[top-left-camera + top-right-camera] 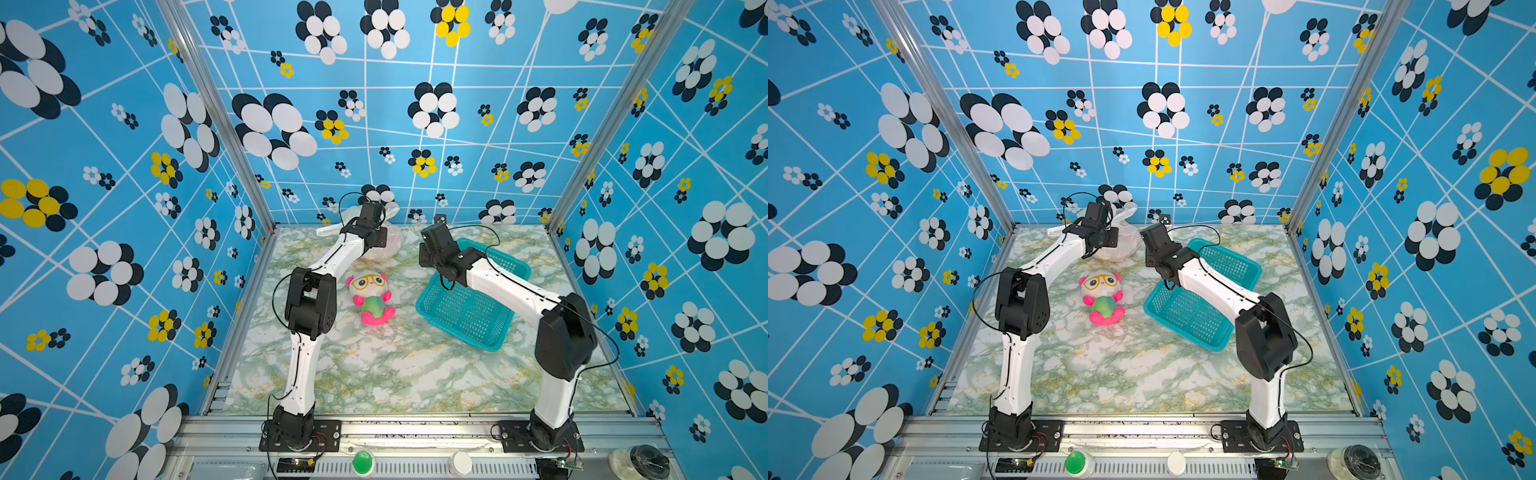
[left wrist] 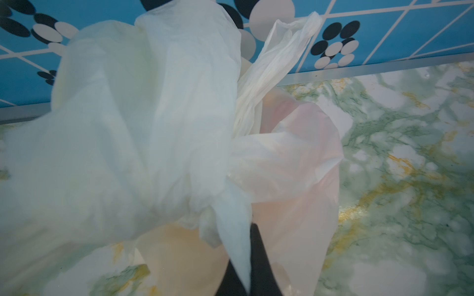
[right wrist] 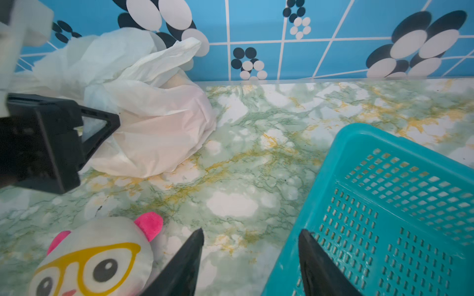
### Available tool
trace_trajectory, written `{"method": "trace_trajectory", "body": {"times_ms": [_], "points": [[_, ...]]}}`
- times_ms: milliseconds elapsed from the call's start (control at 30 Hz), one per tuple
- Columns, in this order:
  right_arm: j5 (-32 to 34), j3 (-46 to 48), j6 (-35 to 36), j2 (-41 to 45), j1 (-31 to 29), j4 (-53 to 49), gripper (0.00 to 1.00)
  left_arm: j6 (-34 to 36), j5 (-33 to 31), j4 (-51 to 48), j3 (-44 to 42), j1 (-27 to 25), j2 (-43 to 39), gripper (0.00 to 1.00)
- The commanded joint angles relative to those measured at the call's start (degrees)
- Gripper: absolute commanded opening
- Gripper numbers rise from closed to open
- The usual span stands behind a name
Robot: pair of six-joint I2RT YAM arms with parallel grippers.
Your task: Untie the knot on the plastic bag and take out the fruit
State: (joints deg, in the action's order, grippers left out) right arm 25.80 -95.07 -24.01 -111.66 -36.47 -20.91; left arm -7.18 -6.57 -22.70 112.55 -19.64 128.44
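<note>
Top views: in both top views the plastic bag sits at the far edge of the table, with the wrist of the left arm over it. Its mouth is gathered shut and no fruit lies loose on the table. I judge the task barely begun: untying is the step in hand, and all the emptying is left. The teal basket stands on the right, well apart from the bag and partly under the right arm; it holds nothing. A plush toy lies on the table between the arms.

Left wrist view: the left gripper is pressed together, pinching a flat white end that runs up into the knot. The knot is still a tight twist, with the handle strips fanning out from it unparted. The fruit shows only as orange and pink tints through the thin film, all inside the bag. How many pieces there are cannot be told.

Right wrist view: the right gripper is spread with nothing between its fingers. It hangs over bare table between the plush toy and the basket's near corner. The bag bulges, closed, beside the left gripper, and the basket's mesh floor is bare.
</note>
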Motion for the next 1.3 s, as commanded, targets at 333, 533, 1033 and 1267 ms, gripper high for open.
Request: {"method": "trace_trajectory", "body": {"times_ms": [333, 533, 1033, 1267], "points": [[7.0, 11.0, -1.4, 0.3, 1.8, -1.7, 0.59, 2.6, 11.0, 2.9, -2.1, -4.1, -5.9, 0.0], [8.2, 21.8, -2.4, 6.8, 4.0, 1.2, 0.58, 1.9, 24.3, 4.7, -2.5, -4.6, -5.7, 0.0], [7.5, 38.4, -2.8, 26.8, 8.6, 7.5, 0.63, 1.9, 43.3, 10.3, -21.6, -4.8, -16.4, 0.0], [-1.1, 38.9, -0.9, 32.9, 8.6, 11.5, 0.72, 1.9, 41.7, 12.9, -33.0, -3.2, -25.1, 0.02]]}}
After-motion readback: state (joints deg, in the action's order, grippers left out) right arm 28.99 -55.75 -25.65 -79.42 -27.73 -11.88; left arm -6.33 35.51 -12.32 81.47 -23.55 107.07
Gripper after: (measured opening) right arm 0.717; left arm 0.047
